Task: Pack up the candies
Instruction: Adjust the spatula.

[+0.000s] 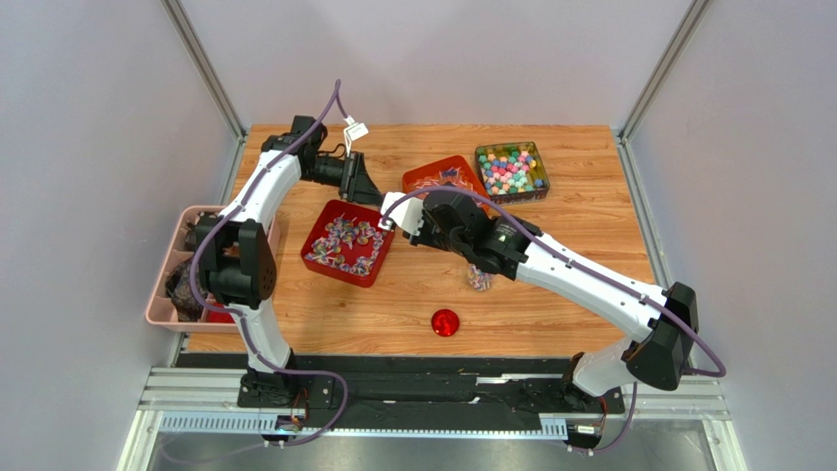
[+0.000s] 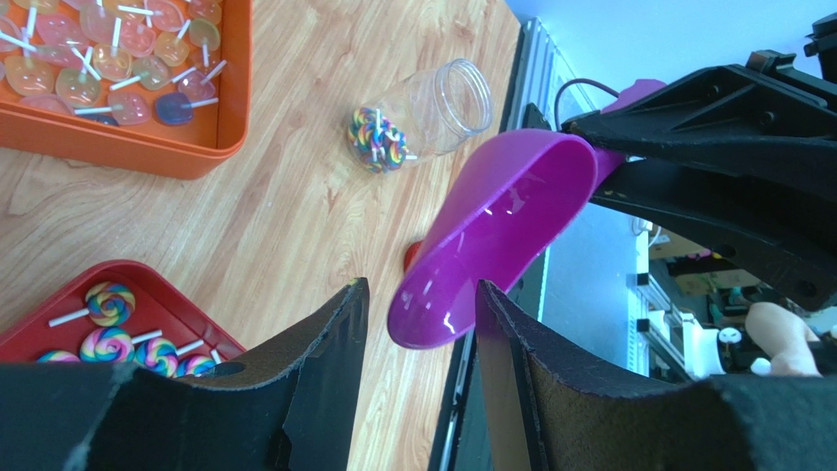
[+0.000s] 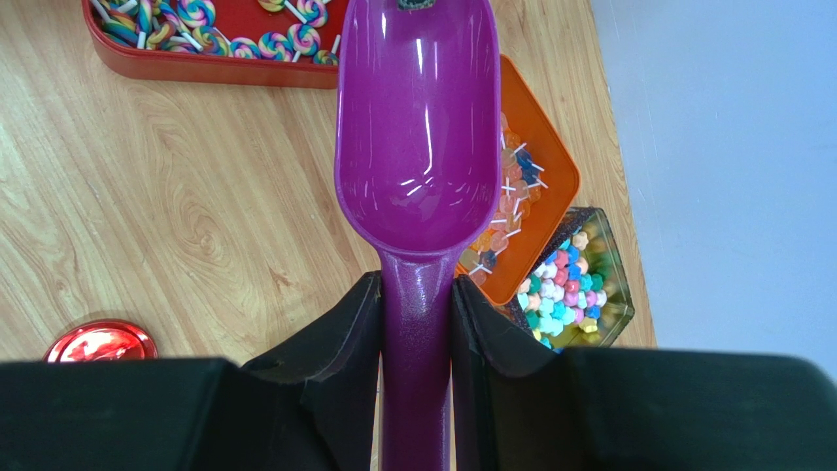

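Observation:
The candies are swirl lollipops in a red tray point(image 1: 344, 245) point(image 3: 196, 61), clear lollipops in an orange tray point(image 2: 128, 137) point(image 3: 550, 167), and small coloured sweets in a clear box point(image 1: 512, 172) point(image 3: 575, 285). A few swirl lollipops lie at the bottom of a clear jar point(image 2: 422, 110) point(image 1: 478, 279). My right gripper point(image 3: 417, 279) point(image 1: 401, 212) is shut on the handle of an empty purple scoop point(image 3: 418, 128) point(image 2: 501, 211). My left gripper point(image 2: 422, 287) point(image 1: 363, 186) is open, and the scoop's tip lies just beyond and between its fingers.
A round red lid point(image 1: 445, 322) point(image 3: 101, 341) lies near the table's front edge. A pink bin point(image 1: 157, 294) holding dark items hangs off the left side. The right arm stretches across above the jar. Grey walls stand on three sides of the table.

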